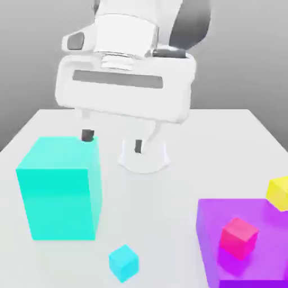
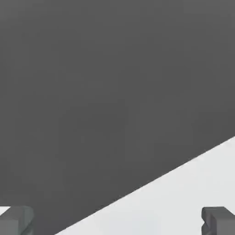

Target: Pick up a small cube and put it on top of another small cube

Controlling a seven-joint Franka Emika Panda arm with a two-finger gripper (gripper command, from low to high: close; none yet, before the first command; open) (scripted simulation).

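Observation:
A small light-blue cube lies on the white table near its front edge. A small pink cube rests on top of a large purple block at the exterior view's right. My gripper hangs open above the table's far half, well behind the light-blue cube, with nothing between its dark fingertips. One fingertip stands just over the back top edge of the large turquoise block. In the hand view the fingertips show wide apart over the table's edge.
The large turquoise block stands at the exterior view's left. A yellow cube sits at the far right on top of the purple block. The arm's white round base rests on the table behind the gripper.

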